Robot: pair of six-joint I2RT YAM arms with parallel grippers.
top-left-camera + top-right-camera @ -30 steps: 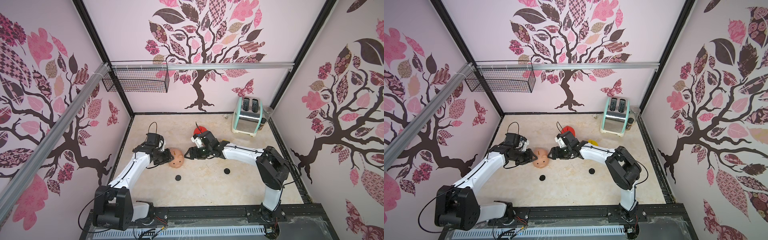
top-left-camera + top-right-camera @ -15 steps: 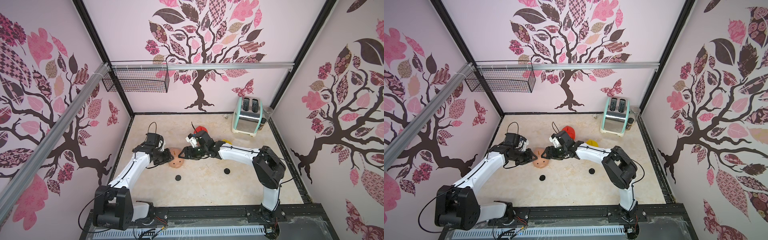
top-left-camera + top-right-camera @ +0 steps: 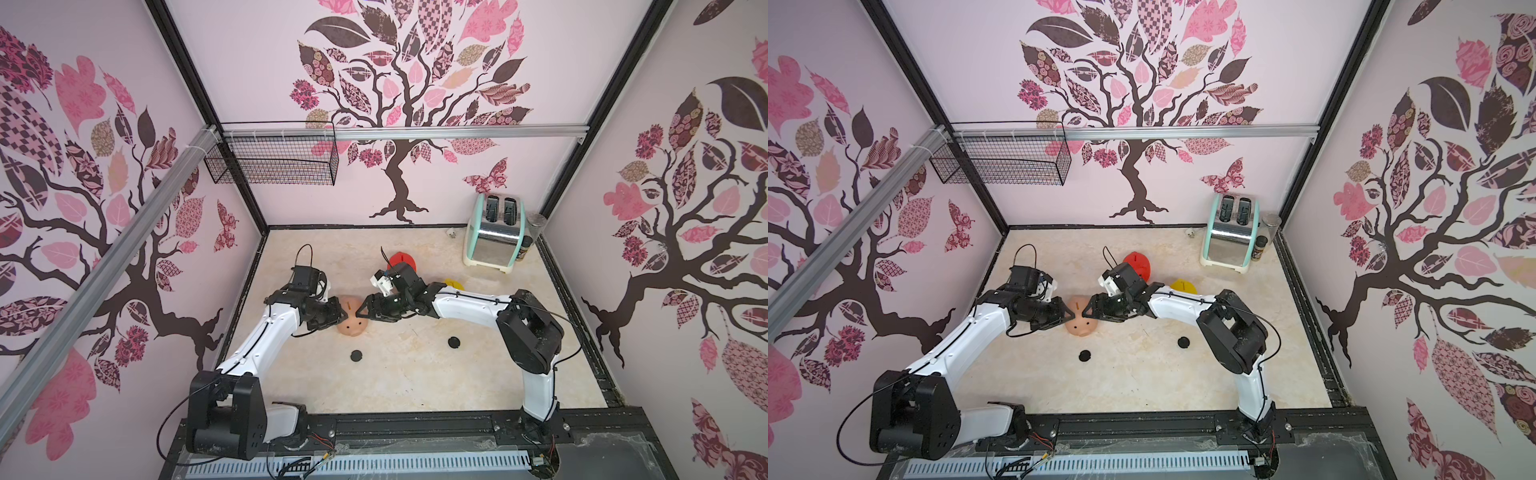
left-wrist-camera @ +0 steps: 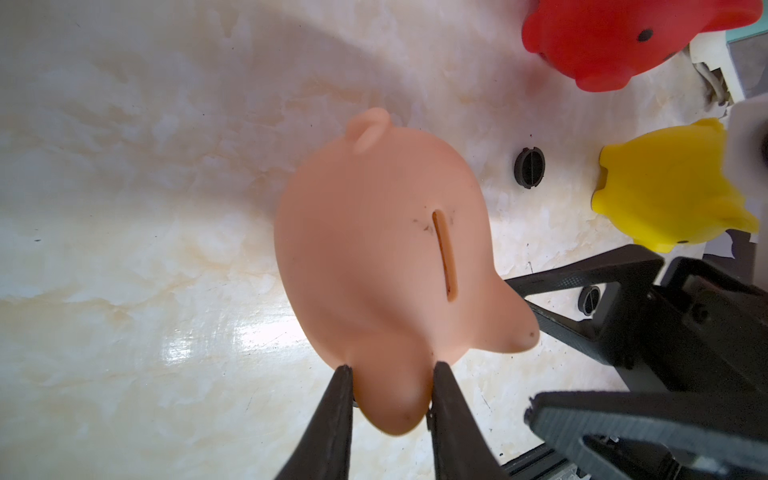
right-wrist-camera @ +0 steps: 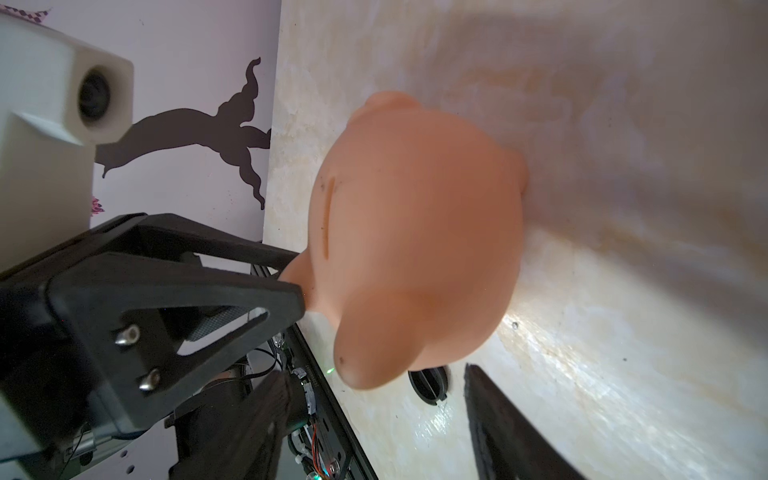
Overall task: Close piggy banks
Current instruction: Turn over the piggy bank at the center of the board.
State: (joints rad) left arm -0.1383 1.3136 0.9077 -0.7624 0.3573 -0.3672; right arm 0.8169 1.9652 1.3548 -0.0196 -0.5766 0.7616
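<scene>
1. My left claw (image 4: 392, 368) is clenched on a stubby nub at one end of the pink pig (image 4: 382, 266). I cannot tell whether that nub is an ear or a foot.
2. The pink pig sits mid-table between my two claws, with its coin slot up and its face towards the front rail. I cannot tell whether it rests on the table (image 3: 415, 386) or hangs just above it.
3. My right claw (image 3: 364, 312) is released, jaws spread with nothing between them, and the pink pig is just ahead of it. In the left wrist view one of its fingers (image 4: 582, 276) ends just beside the pig's flank. I cannot tell whether it touches.
4. The left plug (image 3: 356, 355) and the right plug (image 3: 454, 342) lie loose on the table in front of the arms, apart from every pig. Neither claw carries a plug.
5. The red pig (image 3: 402, 259) and the yellow pig (image 3: 454, 284) stand further back, behind my right arm, and neither claw is on them.
6. No belly hole shows in any view, so I cannot confirm that any pig is closed. With two plugs loose, I judge at least two pigs are open. A third plug is not in view; it may be fitted or hidden.
7. By my reading the job is early. The pink pig needs turning belly-up, then a plug must be fetched and pressed in. After that, the same goes for the others.
</scene>
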